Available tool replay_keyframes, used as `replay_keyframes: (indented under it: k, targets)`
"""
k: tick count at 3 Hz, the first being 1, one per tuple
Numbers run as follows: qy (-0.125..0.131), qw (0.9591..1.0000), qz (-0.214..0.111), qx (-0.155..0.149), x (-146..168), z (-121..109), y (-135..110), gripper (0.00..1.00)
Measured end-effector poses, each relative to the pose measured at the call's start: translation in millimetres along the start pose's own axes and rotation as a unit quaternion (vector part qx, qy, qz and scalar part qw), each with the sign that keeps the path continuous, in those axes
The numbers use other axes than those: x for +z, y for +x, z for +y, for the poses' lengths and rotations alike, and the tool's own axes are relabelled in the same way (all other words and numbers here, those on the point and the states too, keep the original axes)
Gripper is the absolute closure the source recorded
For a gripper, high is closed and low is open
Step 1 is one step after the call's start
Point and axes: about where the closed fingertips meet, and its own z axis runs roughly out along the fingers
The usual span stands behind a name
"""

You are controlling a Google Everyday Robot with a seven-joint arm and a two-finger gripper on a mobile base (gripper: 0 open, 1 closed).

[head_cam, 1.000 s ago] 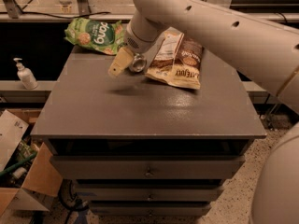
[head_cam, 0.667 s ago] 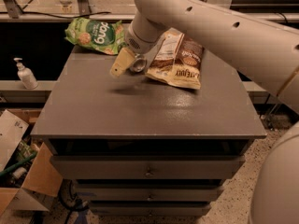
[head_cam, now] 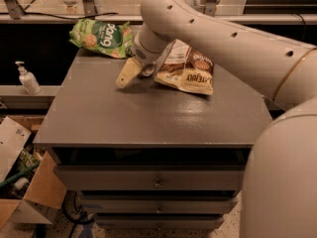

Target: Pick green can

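Note:
My gripper [head_cam: 130, 74] hangs low over the back middle of the grey cabinet top [head_cam: 148, 118], its cream-coloured tip pointing down and left. It sits between the bright-green snack bag [head_cam: 101, 37] and the brown-and-white jerky bag [head_cam: 190, 71]. The green can is not plainly in view. A small round silvery shape [head_cam: 147, 70] shows right beside the gripper against the jerky bag, and I cannot tell whether it is the can's end. The white arm [head_cam: 218, 38] reaches in from the right and hides the table's back right.
The cabinet has drawers [head_cam: 156, 180] below its front edge. A soap dispenser [head_cam: 27, 78] stands on a ledge to the left. Cardboard boxes [head_cam: 25, 182] lie on the floor at the lower left. A counter runs behind the cabinet.
The gripper has sunk slightly towards the cabinet top and otherwise stays in the same place. The bags have not moved.

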Motion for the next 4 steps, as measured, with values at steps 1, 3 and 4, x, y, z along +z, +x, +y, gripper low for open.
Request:
replay_keyframes:
  k: [1,3,4]
  targets:
    - [-0.004,1.0,0.002,0.0,24.8,-8.8,-0.3,0.18]
    - [-0.004,1.0,0.002,0.0,18.0,-10.2,-5.0,0.0]
    - [-0.004,1.0,0.002,0.0,18.1,-10.2,-5.0,0.0]
